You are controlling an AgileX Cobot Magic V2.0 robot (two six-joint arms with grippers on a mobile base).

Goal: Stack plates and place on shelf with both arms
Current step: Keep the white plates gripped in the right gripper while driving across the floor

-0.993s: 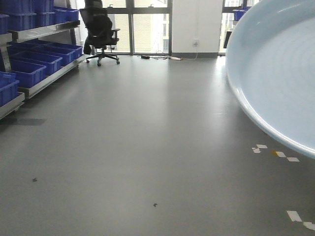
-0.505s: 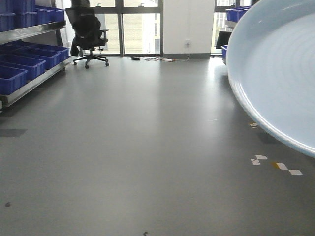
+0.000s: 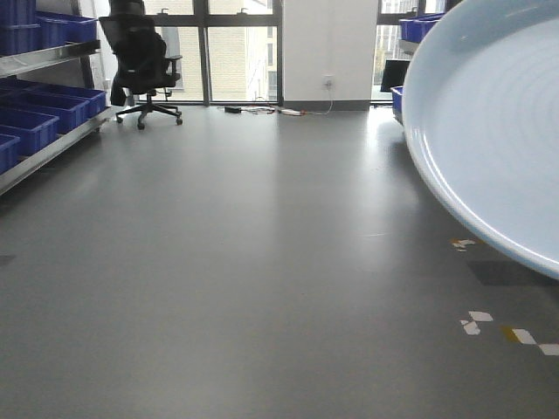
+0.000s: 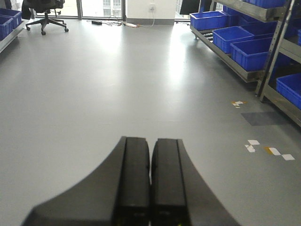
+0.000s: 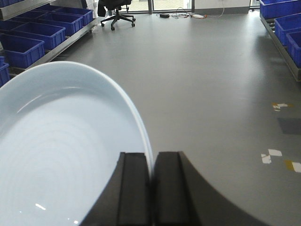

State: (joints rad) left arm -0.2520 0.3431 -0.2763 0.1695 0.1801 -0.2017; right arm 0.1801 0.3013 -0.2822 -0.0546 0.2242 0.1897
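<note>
Grey floor (image 3: 244,262) across a wide room; windows (image 3: 236,48) line the far wall, with a black office chair (image 3: 140,61) in front of them. Metal shelf (image 3: 52,147) at left of the front view carries blue bins (image 3: 35,127); the left wrist view shows more bins on racks at its right. White tape marks (image 3: 476,323) on the floor.

Right hand (image 5: 151,157): fingers clamped on the rim of a pale blue-white plate (image 5: 61,155), edge pinched between them. Plate is held in the air, tilted, and fills the right side of the front view. Second plate beneath it: cannot tell.

Left hand (image 4: 150,141): fingers pressed flat together, pointing out over the floor.
</note>
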